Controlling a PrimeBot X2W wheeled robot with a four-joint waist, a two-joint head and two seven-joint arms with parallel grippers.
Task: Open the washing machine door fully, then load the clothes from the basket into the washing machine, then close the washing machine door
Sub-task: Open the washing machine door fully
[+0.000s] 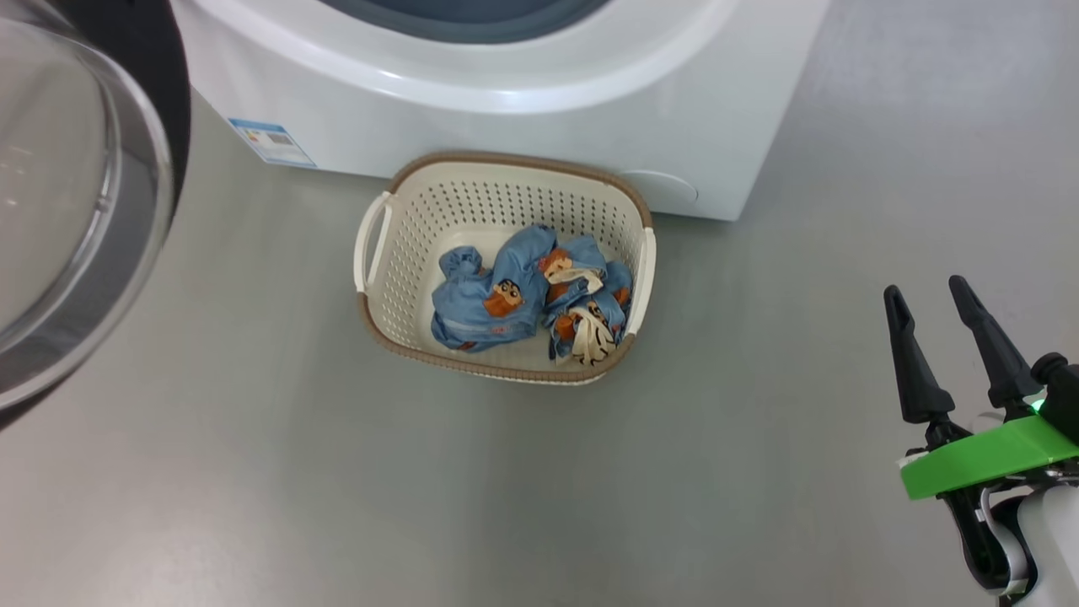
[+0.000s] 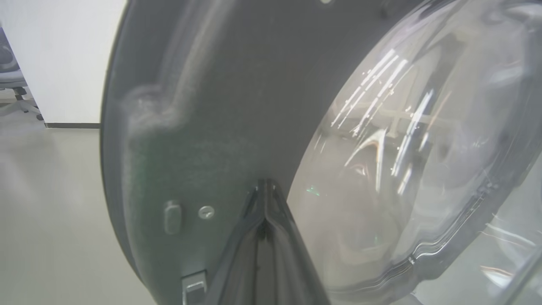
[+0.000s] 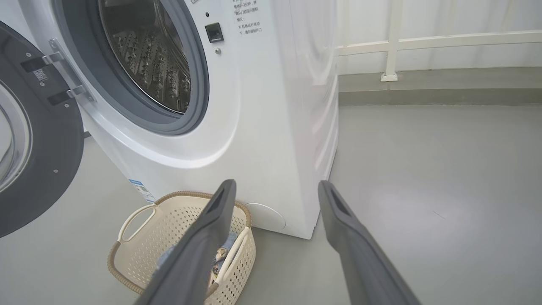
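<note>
The white washing machine (image 1: 523, 101) stands at the top of the head view with its mouth uncovered; the steel drum (image 3: 148, 55) shows in the right wrist view. The washing machine door (image 1: 76, 169) is swung out to the left, dark-rimmed (image 3: 46, 161) with a clear glass bulge (image 2: 423, 169). My left gripper (image 2: 266, 183) is shut, its tips close against the door's dark inner face (image 2: 220, 106); whether they touch I cannot tell. The basket (image 1: 506, 160) sits on the floor before the machine with the blue printed clothes (image 1: 489, 303) inside. My right gripper (image 1: 926, 287) hangs open and empty, right of the basket (image 3: 139, 250).
Grey floor (image 1: 253, 472) spreads around the basket. A blue label (image 1: 271, 142) marks the machine's lower corner. A white wall and a chair base (image 2: 17, 84) lie beyond the door. A white railing (image 3: 394, 42) and a low kerb run behind the machine's right side.
</note>
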